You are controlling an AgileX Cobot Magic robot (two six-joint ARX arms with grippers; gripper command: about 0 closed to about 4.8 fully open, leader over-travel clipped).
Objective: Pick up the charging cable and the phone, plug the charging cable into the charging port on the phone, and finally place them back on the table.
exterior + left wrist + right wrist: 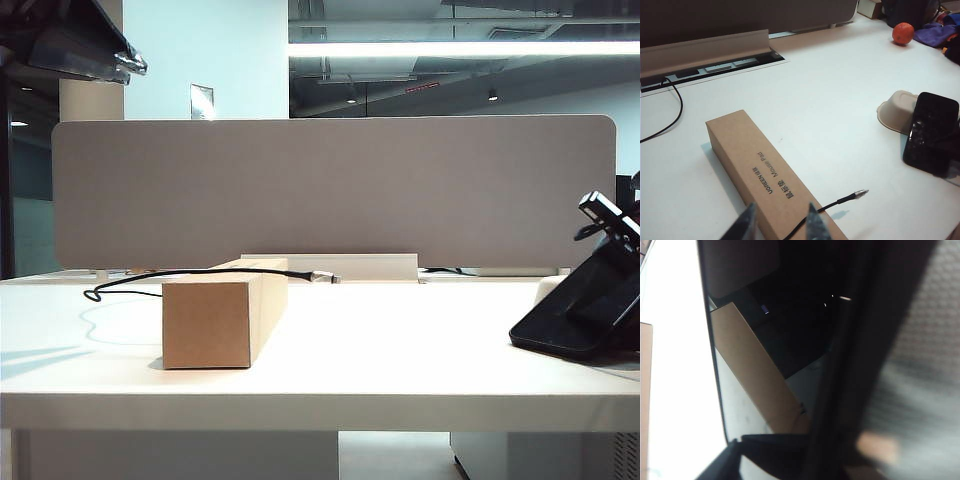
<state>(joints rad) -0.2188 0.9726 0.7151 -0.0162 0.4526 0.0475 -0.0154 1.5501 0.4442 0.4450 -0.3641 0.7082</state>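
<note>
On the table [400,350], right claw [610,225] touches the phone [575,315]; left claw [780,222] hovers.

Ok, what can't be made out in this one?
- right gripper: cut by the exterior view's edge; grip on the phone unclear.
- right wrist view: blurred dark phone fills it.
- charging cable: leaves the left wrist view's edge between the fingers of the open left gripper.
</note>
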